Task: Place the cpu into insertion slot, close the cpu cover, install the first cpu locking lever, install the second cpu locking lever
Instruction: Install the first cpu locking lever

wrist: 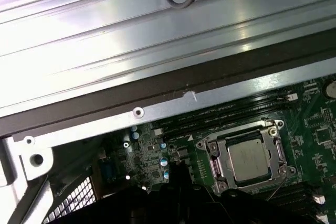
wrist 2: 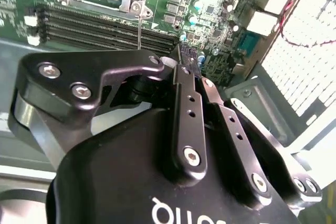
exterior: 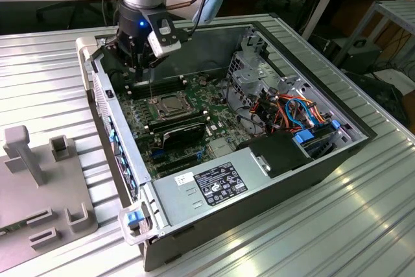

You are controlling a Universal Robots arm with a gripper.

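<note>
The cpu (wrist: 249, 159) lies flat in the insertion slot (exterior: 170, 104) on the green motherboard, its silver top showing. The cpu cover (wrist: 211, 157) is down around it as a silver frame. One thin wire locking lever (wrist 2: 138, 29) stands upright from the socket's corner and rises behind the gripper's black linkage. In the exterior view this lever (exterior: 150, 89) reaches up to just under the gripper (exterior: 144, 69). My gripper (wrist 2: 181, 59) hangs over the board beside the socket, fingers closed together with nothing seen between them. Another wire lever (wrist: 276, 191) runs along the socket's edge.
The board sits inside an open computer case (exterior: 123, 160) on a ribbed metal table. Black memory slots (wrist 2: 100, 27) run beside the socket. A drive cage with coloured cables (exterior: 295, 111) and a power supply (exterior: 217, 183) fill the exterior view's right. A grey fixture (exterior: 39, 180) stands on the exterior view's left.
</note>
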